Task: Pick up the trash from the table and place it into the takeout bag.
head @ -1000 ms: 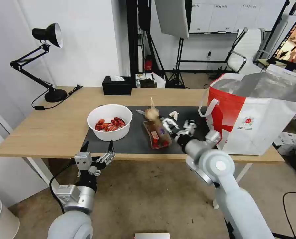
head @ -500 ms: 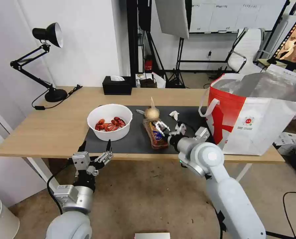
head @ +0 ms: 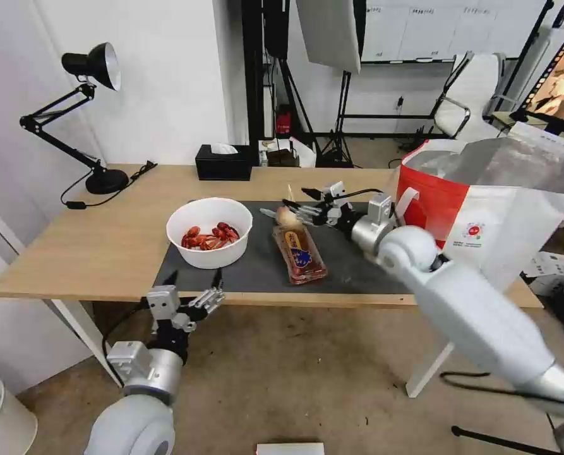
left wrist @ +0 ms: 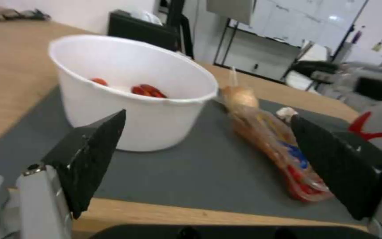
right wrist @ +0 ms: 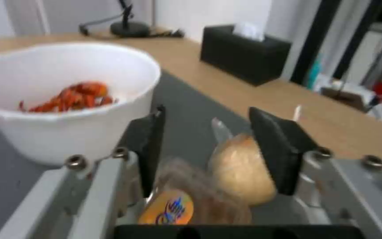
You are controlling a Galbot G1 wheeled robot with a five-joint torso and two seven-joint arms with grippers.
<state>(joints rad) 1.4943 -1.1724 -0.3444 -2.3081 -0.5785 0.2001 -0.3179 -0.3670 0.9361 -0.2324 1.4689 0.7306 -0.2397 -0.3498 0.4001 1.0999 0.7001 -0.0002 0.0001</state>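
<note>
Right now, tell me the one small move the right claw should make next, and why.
Probably close the right claw and bring it down onto the clear tray's lid. Its jaws stand open, both above the tan bundle, not yet gripping it. The bundle sits on the dark mat at the far end of the clear tray. The left claw hangs open just off the near table edge.

Table [head: 105, 234]: light wood grain, matt. Mat [head: 357, 265]: dark grey, matt, smooth. Bowl [head: 209, 232]: white, smooth, plastic-like. Tray [head: 300, 253]: clear glossy plastic. Takeout bag [head: 484, 215]: silver foil lining, crinkled. Gripper fingers [left wrist: 89, 156]: black, matt; bodies bare metal.
</note>
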